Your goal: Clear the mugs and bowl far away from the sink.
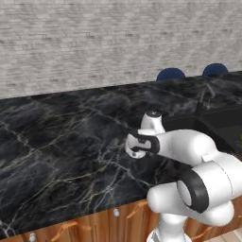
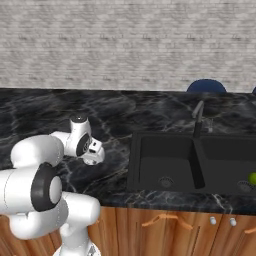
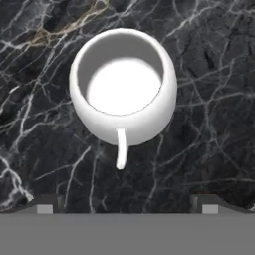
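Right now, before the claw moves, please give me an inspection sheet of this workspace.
Surface: black marble counter with pale veins.
Job's things: white mug upright on the counter, empty, handle toward the claw; black double sink with arched faucet.
Clutter: small green ball in the sink's right basin.
Claw: open above the mug, holding nothing.
Cables: nothing seen.
Surroundings: pale brick wall, wooden cabinet fronts, two blue chair backs.

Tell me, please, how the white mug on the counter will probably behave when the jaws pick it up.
The white mug looks rigid and glazed, so it will probably keep its shape but may slip in the jaws. It stands upright and looks empty, so likely light. Its rounded sides and thin handle suggest it could turn or tip if squeezed off-centre.
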